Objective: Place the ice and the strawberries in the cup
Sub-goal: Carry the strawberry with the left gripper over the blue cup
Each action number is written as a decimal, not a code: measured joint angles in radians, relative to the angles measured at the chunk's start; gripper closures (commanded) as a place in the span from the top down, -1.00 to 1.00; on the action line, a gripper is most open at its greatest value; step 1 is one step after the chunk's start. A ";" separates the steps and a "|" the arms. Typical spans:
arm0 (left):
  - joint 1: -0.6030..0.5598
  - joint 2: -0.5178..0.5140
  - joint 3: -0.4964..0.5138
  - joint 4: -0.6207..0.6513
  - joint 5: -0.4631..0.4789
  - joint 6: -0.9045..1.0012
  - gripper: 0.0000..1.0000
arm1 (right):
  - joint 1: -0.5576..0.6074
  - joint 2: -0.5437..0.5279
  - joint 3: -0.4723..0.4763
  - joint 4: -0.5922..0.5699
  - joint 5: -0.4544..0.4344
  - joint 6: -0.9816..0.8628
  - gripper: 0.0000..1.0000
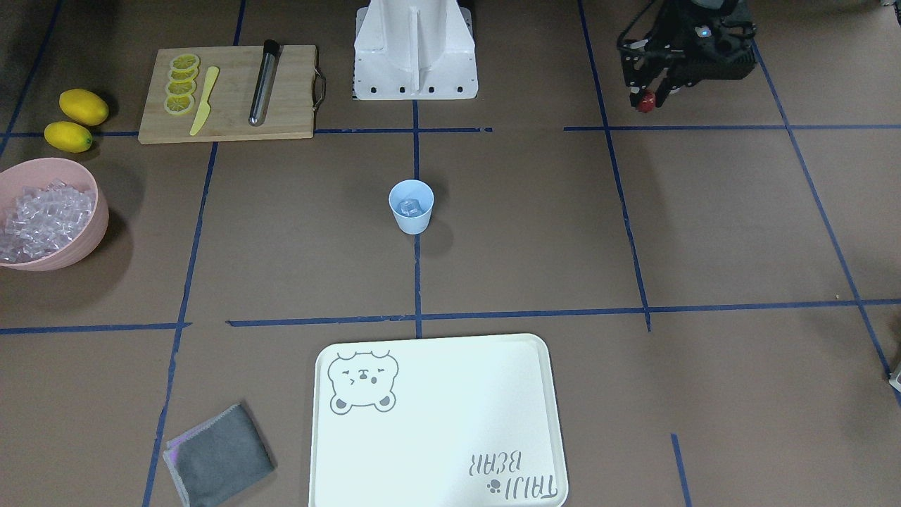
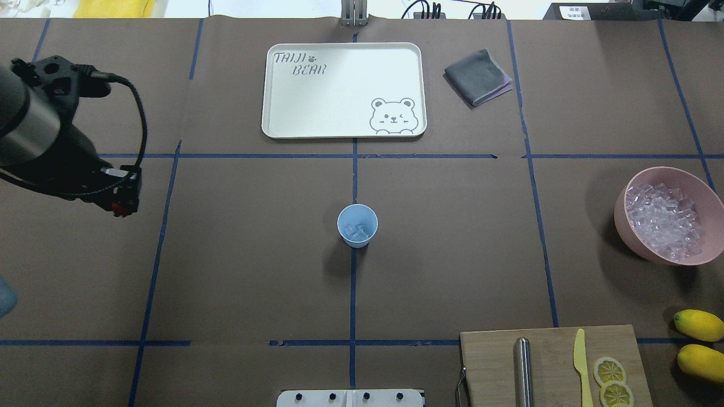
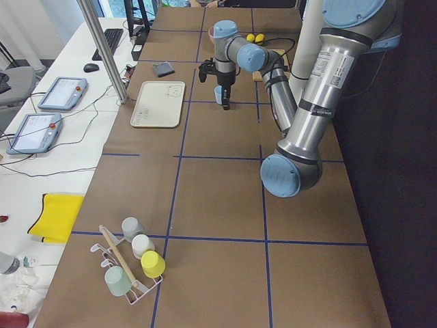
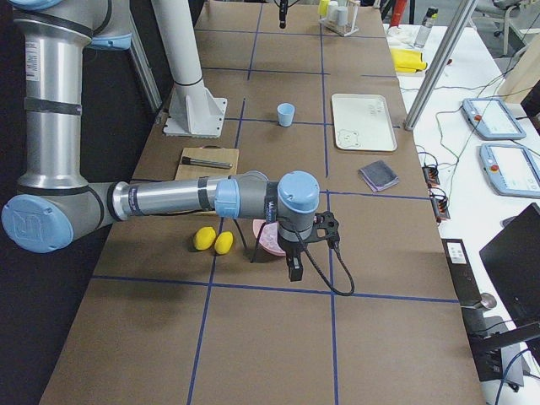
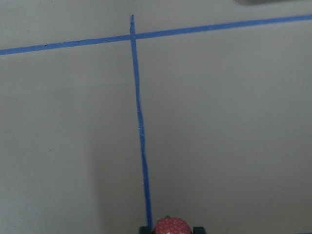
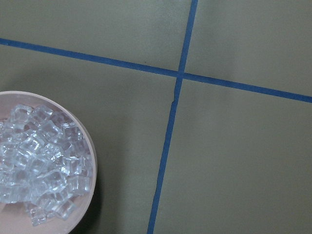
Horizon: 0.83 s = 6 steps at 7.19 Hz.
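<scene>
The left claw (image 1: 646, 97) is pinching the strawberry (image 1: 645, 103) well apart from the cup (image 1: 412, 222), which is holding ice (image 1: 409, 206); releasing off-centre is risking the berry bouncing off the cup's rim onto the table (image 1: 528, 246); the right claw's (image 4: 293, 270) jaws are wide open.

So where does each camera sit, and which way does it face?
Front-facing: across the table, facing the robot's base; left arm top right.
Overhead: behind the robot, looking down; left arm at its left.
Exterior left: table's end, looking along it; left arm near, right arm far.
Exterior right: opposite end; right arm near.
Left wrist: down at the table; jaws hold the strawberry.
Right wrist: down on the pink bowl of ice.
Front-facing and overhead share the cup.
</scene>
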 measured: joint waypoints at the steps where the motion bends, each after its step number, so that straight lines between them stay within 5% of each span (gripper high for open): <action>1: 0.053 -0.066 0.048 -0.017 0.028 -0.099 -1.00 | 0.000 0.000 0.000 0.000 0.000 -0.001 0.98; 6: 0.239 -0.346 0.466 -0.314 0.213 -0.408 -1.00 | 0.000 -0.001 -0.003 0.000 -0.002 -0.001 0.98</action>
